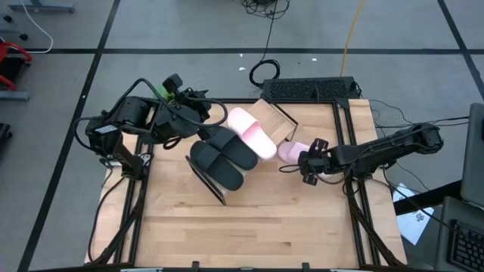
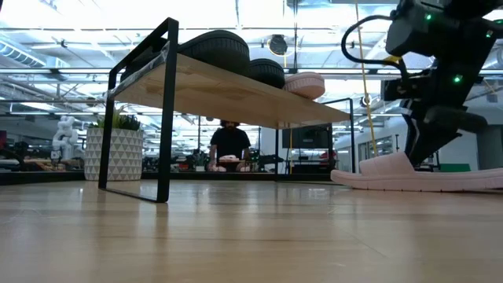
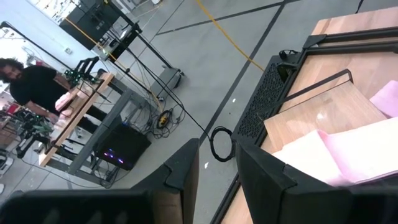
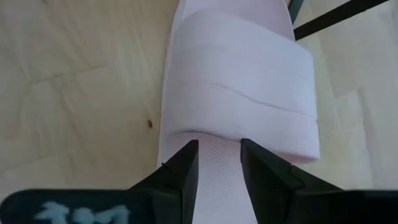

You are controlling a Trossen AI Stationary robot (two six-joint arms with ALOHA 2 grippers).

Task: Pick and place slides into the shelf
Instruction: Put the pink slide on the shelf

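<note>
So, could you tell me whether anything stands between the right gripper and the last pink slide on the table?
Nothing visible does: the right gripper is directly over the pink slide, its fingers at the edge of the strap, with only bare tabletop around it.

Shelf (image 1: 274,115): from above, most of the board is covered by three slides and the left arm; only its far end shows.

Pink slide (image 4: 239,81) beside the shelf: in the right wrist view its toe and heel run past the edges. From overhead the right gripper (image 1: 310,168) covers its near part.

Person (image 2: 230,144) seen beyond the shelf, under its board: too small to tell what the hands do.

Left gripper (image 3: 214,168): it holds nothing.
</note>
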